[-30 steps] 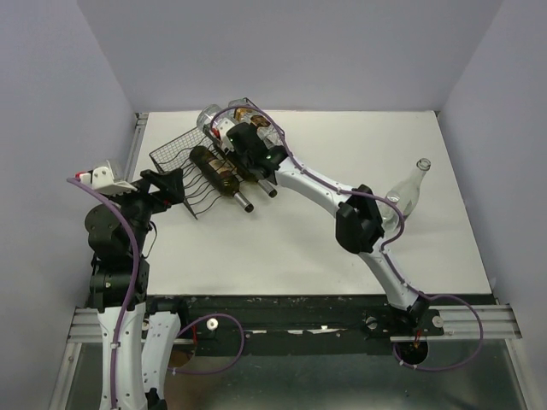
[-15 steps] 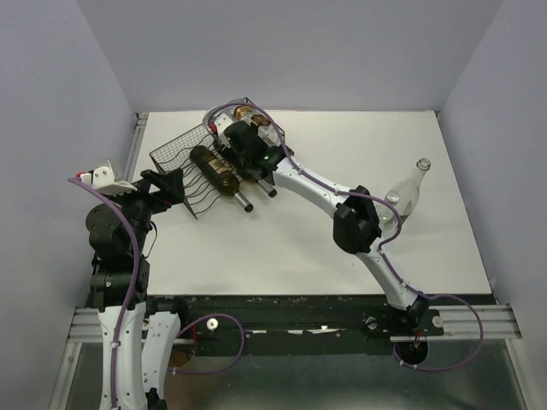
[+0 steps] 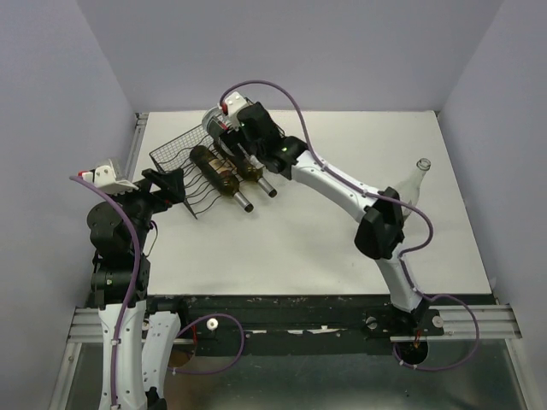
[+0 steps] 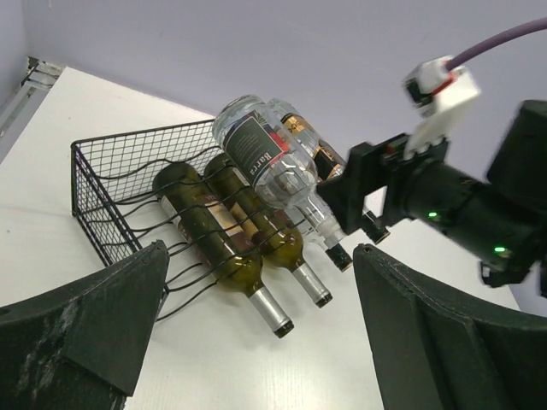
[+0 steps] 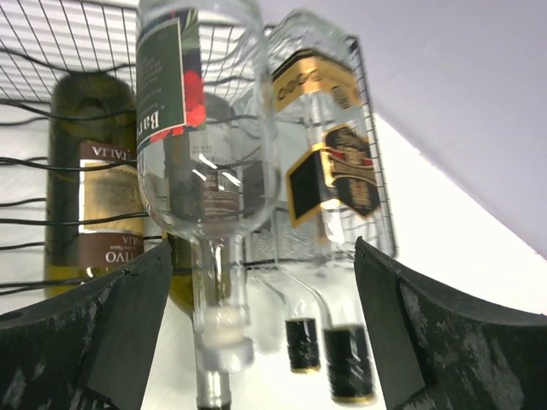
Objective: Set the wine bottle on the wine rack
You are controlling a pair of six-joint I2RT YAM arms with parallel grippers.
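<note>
right gripper (image 5: 261, 342) spread wide, neck of the wine bottle (image 5: 205, 128) loose between its fingers. bottle rests on the wine rack (image 4: 111, 171). release step, it seems; next, back straight out.

White table (image 3: 299, 248), pale purple walls (image 3: 299, 51)

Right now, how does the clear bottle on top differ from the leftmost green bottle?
The clear bottle has see-through glass and a dark label; the green bottle has dark glass and a cream-and-brown label. The clear bottle lies higher up, the green bottle in the bottom row. Both lie in the wine rack, necks pointing the same way.
</note>
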